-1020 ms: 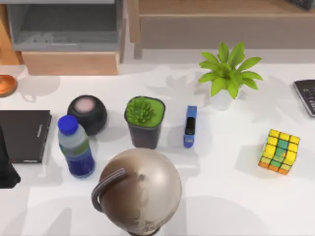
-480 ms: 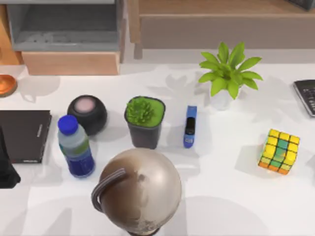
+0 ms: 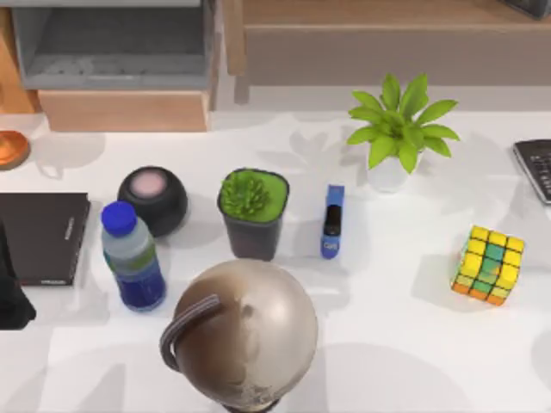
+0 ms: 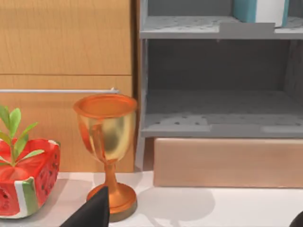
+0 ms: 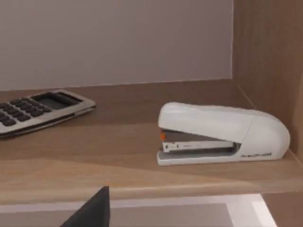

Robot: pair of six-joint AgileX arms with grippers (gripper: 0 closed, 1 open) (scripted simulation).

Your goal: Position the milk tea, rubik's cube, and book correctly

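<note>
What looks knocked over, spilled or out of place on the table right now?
Nothing stands out. The rubik's cube sits flat at the table's right; the bottle, dark plant pot and globe stand upright, with no spill.

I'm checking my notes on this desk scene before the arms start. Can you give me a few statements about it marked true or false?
1. The rubik's cube sits on the white table near its right side, with no gripper touching it. True.
2. The blue-capped bottle lies on its side. False: it stands upright, just right of the black book.
3. The dark plant pot stands between the round black speaker and the small blue device. True.
4. The gold trophy cup stands inside the grey shelf unit. False: in the left wrist view it stands on the table, beside the unit.
5. The white stapler rests on the white table. False: it lies on a wooden shelf, as does a calculator.
</note>
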